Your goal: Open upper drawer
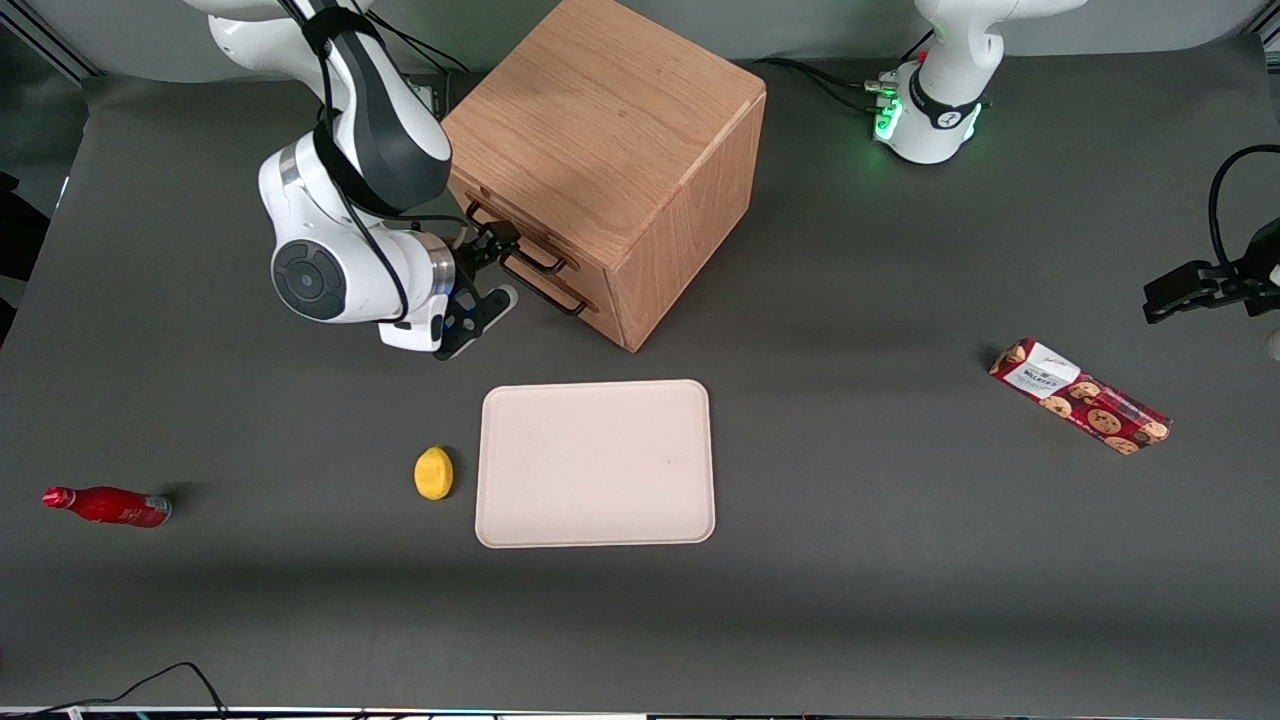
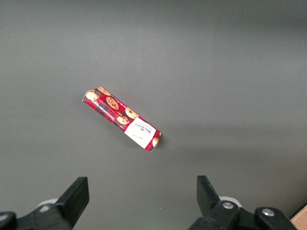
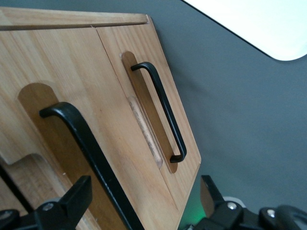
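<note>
Dark grey matte tabletop [image 1: 850, 560], evenly lit

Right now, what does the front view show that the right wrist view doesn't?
Front only: the whole cabinet, the whole tray, lemon, red bottle, biscuit pack, with the gripper open at the drawer fronts. Right wrist only: the recesses under each handle. Both: the upper drawer handle between the open fingers, and the lower handle.
</note>
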`<action>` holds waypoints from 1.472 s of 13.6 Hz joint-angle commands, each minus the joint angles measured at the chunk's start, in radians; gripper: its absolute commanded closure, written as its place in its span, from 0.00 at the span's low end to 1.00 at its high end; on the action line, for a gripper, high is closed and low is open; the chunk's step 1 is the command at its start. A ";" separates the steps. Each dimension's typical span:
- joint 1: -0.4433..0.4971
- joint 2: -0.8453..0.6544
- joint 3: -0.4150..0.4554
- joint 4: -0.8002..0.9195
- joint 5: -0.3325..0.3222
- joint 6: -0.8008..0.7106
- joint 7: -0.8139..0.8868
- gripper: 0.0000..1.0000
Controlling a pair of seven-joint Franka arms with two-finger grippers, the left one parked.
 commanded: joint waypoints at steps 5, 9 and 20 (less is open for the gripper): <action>0.004 0.011 0.015 -0.034 0.041 0.042 -0.029 0.00; 0.004 0.038 0.015 -0.039 0.041 0.078 -0.054 0.00; -0.030 0.055 0.014 -0.017 0.024 0.093 -0.115 0.00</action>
